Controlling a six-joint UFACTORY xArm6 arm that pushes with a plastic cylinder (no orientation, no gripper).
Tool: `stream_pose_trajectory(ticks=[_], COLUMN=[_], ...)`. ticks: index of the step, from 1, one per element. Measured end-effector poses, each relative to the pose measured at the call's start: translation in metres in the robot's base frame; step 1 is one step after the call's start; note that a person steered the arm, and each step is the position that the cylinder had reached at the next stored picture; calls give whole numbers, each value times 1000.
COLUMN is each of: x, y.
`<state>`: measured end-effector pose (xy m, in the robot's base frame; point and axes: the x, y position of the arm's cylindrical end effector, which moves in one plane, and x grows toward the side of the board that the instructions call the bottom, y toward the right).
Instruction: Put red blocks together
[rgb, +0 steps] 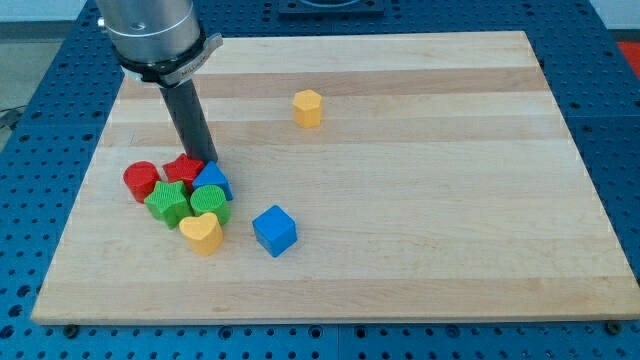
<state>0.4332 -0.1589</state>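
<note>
Eight small, smooth, matte blocks sit on a pale wooden board (400, 200) with visible grain. Two red blocks lie at the view's left: a red cylinder (141, 181) and a red block (183, 169) of unclear shape, side by side. My tip (207, 163), a dark rod without jaws, touches the second. Crowded against them are a blue triangular block (213, 181), green star (167, 202), green block (210, 203) and yellow heart (202, 233). A blue cube (274, 230) and yellow hexagonal block (308, 107) stand apart.
</note>
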Motion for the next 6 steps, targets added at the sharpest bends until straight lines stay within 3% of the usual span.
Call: stream_pose_trajectory(ticks=[1,2,4,5,6], x=[-28,-31,31,58,56], y=[-20,-61,-122,-123,-96])
